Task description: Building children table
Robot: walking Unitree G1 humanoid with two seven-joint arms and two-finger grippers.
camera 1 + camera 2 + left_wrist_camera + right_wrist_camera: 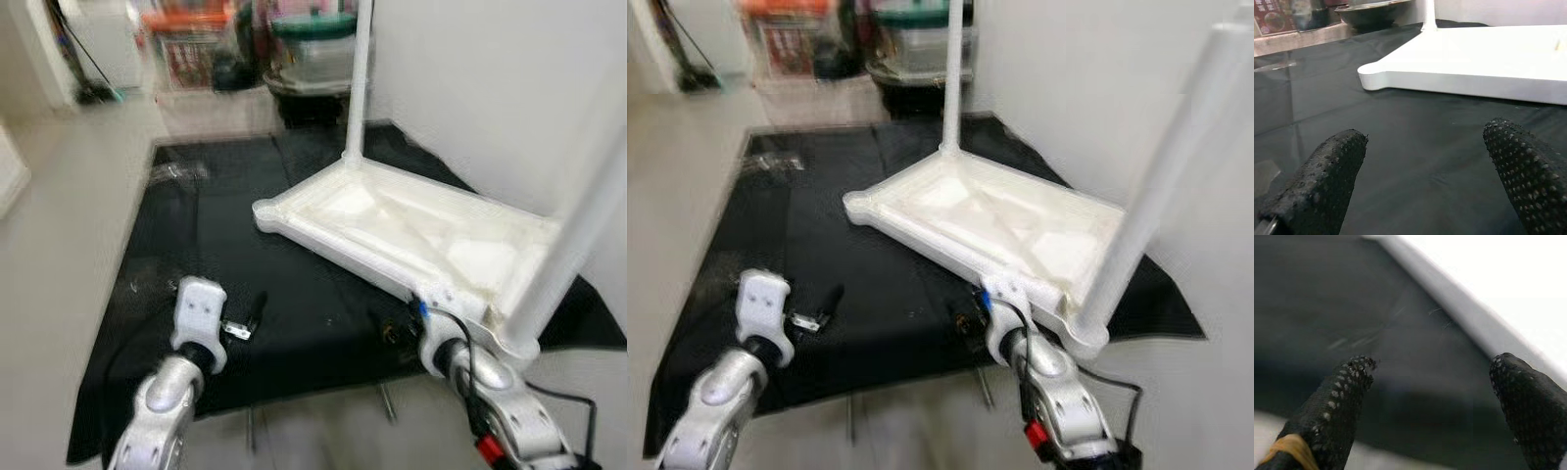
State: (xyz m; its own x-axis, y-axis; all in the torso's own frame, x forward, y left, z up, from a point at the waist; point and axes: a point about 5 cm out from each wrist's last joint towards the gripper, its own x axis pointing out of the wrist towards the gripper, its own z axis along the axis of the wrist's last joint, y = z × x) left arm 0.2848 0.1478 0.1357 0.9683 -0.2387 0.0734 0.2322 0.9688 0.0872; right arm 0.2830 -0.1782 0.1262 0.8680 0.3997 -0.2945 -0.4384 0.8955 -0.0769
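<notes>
A: Two legs (359, 78) stand screwed into the upturned tabletop (411, 235), centre-right of the left eye frame; one at the far corner, one (578, 235) at the near right. White moulded plastic, ribbed underside, rounded corners. It lies on a black mat (196, 255).

B: And the grippers?

A: Left gripper (257, 311) lower left, low over the mat, well apart from the tabletop. Right gripper (407, 328) lower centre-right, just beside the tabletop's near edge. The work table's metal legs stand on the floor at the bottom edge; blurred, so uncertain.

B: Right eye frame?

A: Same layout. Clutter of boxes (784, 44) at upper left.

B: Left wrist?

A: Fingers (1327, 181) spread wide, nothing between them. Pads are black, dimpled rubber. Mat is smooth, faintly glossy.

B: Right wrist?

A: Jaws parted too, empty, the white edge (1484, 328) near one finger.

B: Advice?

A: Probably fetching the next leg. Best to seat it square in an empty corner socket, and steady the slick tabletop with the other gripper.
</notes>
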